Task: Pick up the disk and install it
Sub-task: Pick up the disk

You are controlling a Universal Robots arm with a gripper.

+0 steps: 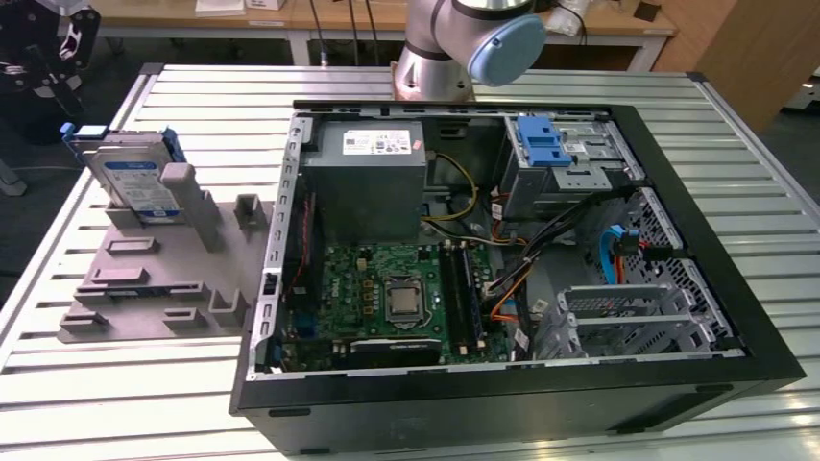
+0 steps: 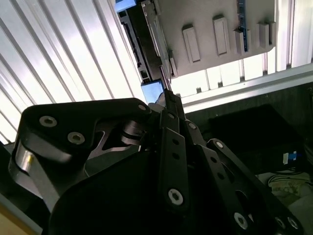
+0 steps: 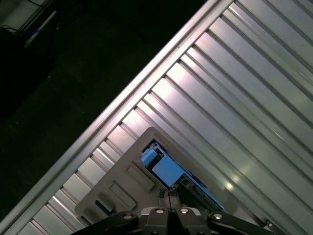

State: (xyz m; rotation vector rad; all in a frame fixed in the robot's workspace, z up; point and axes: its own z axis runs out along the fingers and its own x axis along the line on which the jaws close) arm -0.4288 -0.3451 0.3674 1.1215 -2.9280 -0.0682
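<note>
The disk (image 1: 134, 178) stands on edge in a grey holder (image 1: 154, 279) on the table, at the exterior view's left of the open computer case (image 1: 513, 240). It is silver-grey with a blue-and-white label and a blue frame. In the first wrist view the disk (image 3: 166, 170) lies just below my gripper (image 3: 168, 198), whose fingers are pressed together with nothing between them. In the second wrist view the gripper (image 2: 167, 95) hangs over the edge-on disk (image 2: 146, 44) and the holder (image 2: 215, 29).
The arm's base (image 1: 448, 48) stands behind the case. Inside the case are a grey power supply (image 1: 365, 178), a green motherboard (image 1: 397, 293), loose cables and a drive cage with a blue latch (image 1: 544, 144). The ribbed metal table (image 1: 115, 394) ends in an edge (image 3: 98, 122).
</note>
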